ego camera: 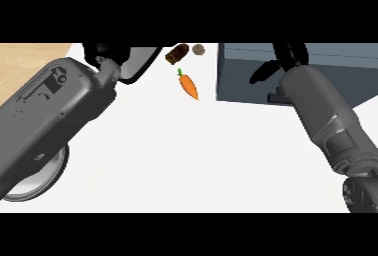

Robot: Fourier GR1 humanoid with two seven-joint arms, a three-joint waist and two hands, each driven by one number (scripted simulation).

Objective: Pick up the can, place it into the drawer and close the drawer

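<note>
A small dark brown cylinder [176, 54], the only can-like thing in view, lies on the white counter at the top middle, apart from both hands. The blue-grey drawer [240, 80] stands out at the top right. My right hand [286, 54] is above it at the upper edge, its black fingers partly cut off. Whether it holds anything is hidden. My left hand [107, 51] shows at the top left, left of the brown cylinder, mostly covered by its own wide forearm.
An orange carrot [190, 86] lies just left of the drawer. A small grey-brown round thing [198, 49] sits beside the cylinder. A grey plate [46, 184] peeks from under the left forearm at the lower left. Wooden floor [29, 57] shows beyond the counter's left edge.
</note>
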